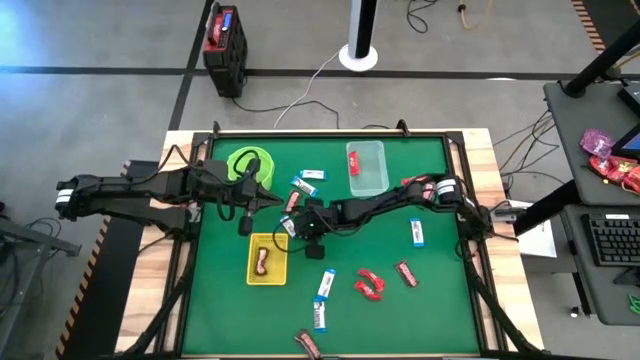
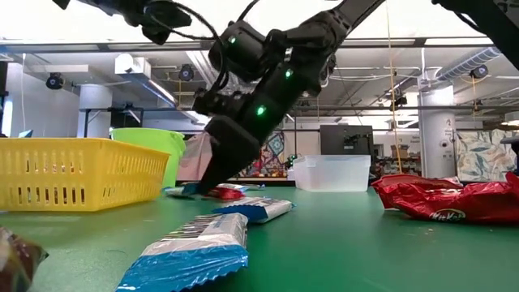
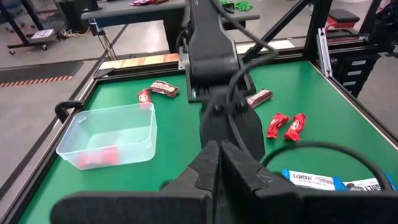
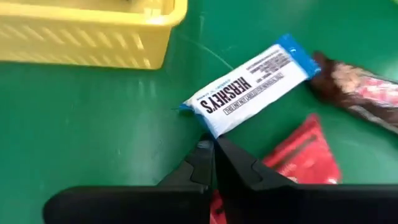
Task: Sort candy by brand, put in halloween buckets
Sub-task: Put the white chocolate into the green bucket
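Observation:
My right gripper (image 4: 213, 149) is shut, its tips down on the green table (image 1: 440, 300) by the yellow basket (image 1: 267, 258). They sit at the long edge of a blue-and-white candy bar (image 4: 249, 84). A red candy (image 4: 305, 158) and a dark brown one (image 4: 360, 87) lie right beside them. My left gripper (image 3: 219, 165) hangs shut and empty above the table near the lime-green bucket (image 1: 245, 163). The clear tub (image 1: 367, 167) holds a red candy, and the basket holds a dark one. More candy lies flat across the table. My right gripper comes slanting down from the table's right side. Its shut fingertips (image 4: 205, 155) meet the blue-and-white bar's long edge (image 4: 210, 132) near one end. Whether they pinch the wrapper or only touch it I cannot tell. The bar lies flat on the table.
Red candies (image 1: 368, 285), a brown bar (image 1: 406, 272) and blue-and-white bars (image 1: 326, 284) (image 1: 416, 232) lie on the near right half. Another brown bar (image 1: 308, 343) is at the near edge. Two blue-and-white bars (image 1: 312, 175) lie between the bucket and the tub. A raised frame borders the table.

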Robot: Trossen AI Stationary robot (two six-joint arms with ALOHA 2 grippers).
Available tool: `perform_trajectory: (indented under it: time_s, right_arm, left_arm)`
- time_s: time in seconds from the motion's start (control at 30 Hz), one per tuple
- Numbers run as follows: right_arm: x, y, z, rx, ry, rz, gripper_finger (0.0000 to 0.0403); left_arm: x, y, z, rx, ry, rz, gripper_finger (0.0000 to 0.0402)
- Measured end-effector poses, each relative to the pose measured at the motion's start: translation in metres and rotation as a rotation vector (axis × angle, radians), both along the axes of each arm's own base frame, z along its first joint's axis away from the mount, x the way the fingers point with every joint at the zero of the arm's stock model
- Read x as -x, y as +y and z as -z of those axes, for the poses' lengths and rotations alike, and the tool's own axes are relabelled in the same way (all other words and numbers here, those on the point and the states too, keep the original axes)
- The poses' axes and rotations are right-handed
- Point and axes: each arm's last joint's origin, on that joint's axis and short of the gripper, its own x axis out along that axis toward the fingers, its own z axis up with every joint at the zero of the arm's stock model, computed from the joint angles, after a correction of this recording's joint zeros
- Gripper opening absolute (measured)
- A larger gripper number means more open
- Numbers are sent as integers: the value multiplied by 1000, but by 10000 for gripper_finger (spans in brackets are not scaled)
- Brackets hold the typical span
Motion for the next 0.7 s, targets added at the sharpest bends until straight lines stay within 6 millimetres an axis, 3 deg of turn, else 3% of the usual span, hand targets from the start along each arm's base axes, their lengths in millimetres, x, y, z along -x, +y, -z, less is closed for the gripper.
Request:
perform_trajectory:
  time_s: [0.13, 0.3, 0.5, 0.7]
  right_arm:
    - [11, 0, -22, 18, 50, -20, 8]
    - [27, 1, -32, 46, 125, -42, 8]
    - [42, 7, -57, 52, 79, -49, 8]
    - [60, 8, -72, -7, 13, 13, 8]
  left_arm:
    - [0, 0, 1, 7, 2, -2, 0]
    - [0, 0, 1, 11, 5, -4, 0]
    - [1, 0, 3, 14, 33, -1, 0]
    - [2, -2, 28, 20, 87, 16, 0]
